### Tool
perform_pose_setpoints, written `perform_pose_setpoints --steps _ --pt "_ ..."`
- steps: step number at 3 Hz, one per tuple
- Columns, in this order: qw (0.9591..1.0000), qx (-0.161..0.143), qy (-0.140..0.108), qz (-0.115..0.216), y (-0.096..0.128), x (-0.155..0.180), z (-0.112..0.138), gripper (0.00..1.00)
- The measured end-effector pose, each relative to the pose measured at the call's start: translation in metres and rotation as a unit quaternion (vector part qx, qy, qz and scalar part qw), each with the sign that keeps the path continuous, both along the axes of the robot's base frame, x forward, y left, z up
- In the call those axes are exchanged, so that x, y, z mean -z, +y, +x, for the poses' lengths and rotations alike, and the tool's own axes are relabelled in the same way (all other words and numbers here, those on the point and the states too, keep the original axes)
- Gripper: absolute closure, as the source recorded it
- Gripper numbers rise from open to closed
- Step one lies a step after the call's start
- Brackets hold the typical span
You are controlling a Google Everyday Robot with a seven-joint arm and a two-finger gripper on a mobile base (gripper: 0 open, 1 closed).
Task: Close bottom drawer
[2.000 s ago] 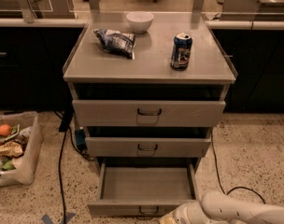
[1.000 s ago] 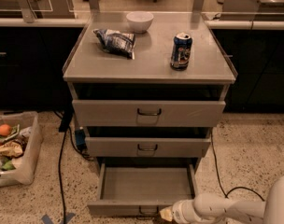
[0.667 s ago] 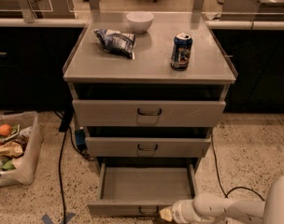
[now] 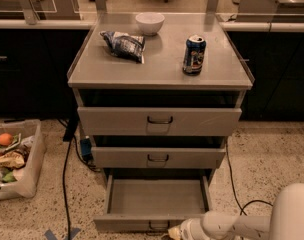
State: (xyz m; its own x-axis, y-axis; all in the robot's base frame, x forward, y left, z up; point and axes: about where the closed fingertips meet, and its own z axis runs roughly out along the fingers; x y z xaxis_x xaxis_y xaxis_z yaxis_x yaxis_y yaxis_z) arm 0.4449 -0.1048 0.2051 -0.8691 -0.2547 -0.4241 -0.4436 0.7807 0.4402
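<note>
Reaching in low, the arm (image 4: 242, 226) is holding its gripper (image 4: 175, 232) at the front panel of the bottom drawer (image 4: 157, 198), which is standing pulled wide open, seemingly to push it shut; whether the gripper is open or closed I cannot tell.

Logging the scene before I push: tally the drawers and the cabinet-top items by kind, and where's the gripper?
Drawers: 3 (top drawer, middle drawer, bottom drawer, pulled out farthest)
Bowl: 1
Can: 1
Snack bag: 1
Total: 6
The gripper sits low, at the bottom drawer's front panel.
</note>
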Motion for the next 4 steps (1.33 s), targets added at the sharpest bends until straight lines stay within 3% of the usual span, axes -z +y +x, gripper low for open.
perform_pose_setpoints --steps 1,3,4 --pt "1.0 0.008 -0.004 -0.002 -0.001 0.001 0.01 1.0" --pt "0.997 0.062 -0.046 0.0 -0.016 -0.004 0.086 1.0" --pt "0.997 0.062 -0.046 0.0 -0.016 -0.004 0.086 1.0"
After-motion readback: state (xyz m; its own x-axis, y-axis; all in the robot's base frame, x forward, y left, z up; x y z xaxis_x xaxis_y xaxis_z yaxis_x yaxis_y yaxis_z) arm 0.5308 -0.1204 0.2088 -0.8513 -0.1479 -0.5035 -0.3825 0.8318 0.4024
